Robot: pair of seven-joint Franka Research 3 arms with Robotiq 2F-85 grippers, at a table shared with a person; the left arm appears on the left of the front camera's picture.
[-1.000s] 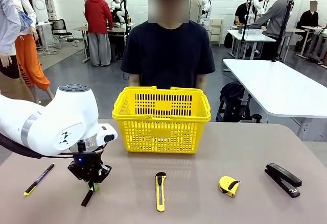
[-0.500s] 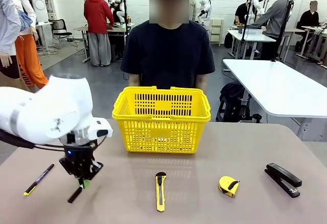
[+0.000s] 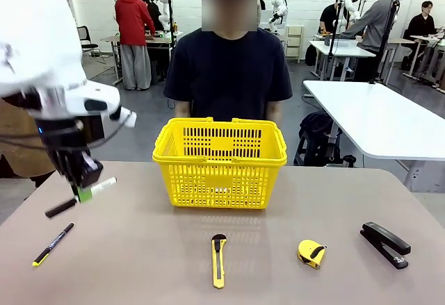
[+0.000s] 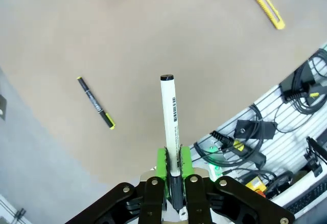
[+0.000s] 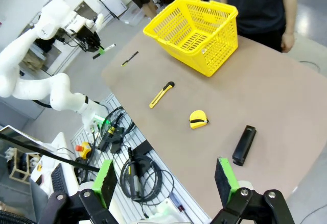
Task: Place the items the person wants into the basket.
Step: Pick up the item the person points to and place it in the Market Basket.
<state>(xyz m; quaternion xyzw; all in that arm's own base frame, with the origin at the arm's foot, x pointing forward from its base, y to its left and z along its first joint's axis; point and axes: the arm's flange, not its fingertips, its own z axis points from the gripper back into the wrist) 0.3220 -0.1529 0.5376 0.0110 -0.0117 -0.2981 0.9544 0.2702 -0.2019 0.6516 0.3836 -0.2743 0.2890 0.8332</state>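
And there was the left hand [image 3: 82,192], high above the table's [image 3: 139,263] left side, pinched tight on the marker [image 3: 103,186]! It gripped where the black cap met the white barrel, so the marker hung tilted, with its cap low to the left and its barrel pointing right toward the basket [image 3: 219,173]. That height looked chosen to clear the basket's rim.

The left wrist view showed the barrel [image 4: 169,117] sticking straight out between the green pads [image 4: 162,164], held squarely.

The right hand [image 5: 164,183] hung wide apart with nothing in it, well back from the near edge.

The basket stood at the far middle, right in front of the person [image 3: 229,76], an easy reach for both. The utility knife [image 3: 218,261] lay near the middle and the pen [image 3: 53,244] near left, both flat and apart, easy picks. The tape measure [image 3: 311,253] and stapler [image 3: 384,245] sat off to the right.

The table was plain matte brown and uncluttered. Beyond it lay a busy workshop with a grey floor [image 3: 139,110] and a white table [image 3: 375,117] at far right.
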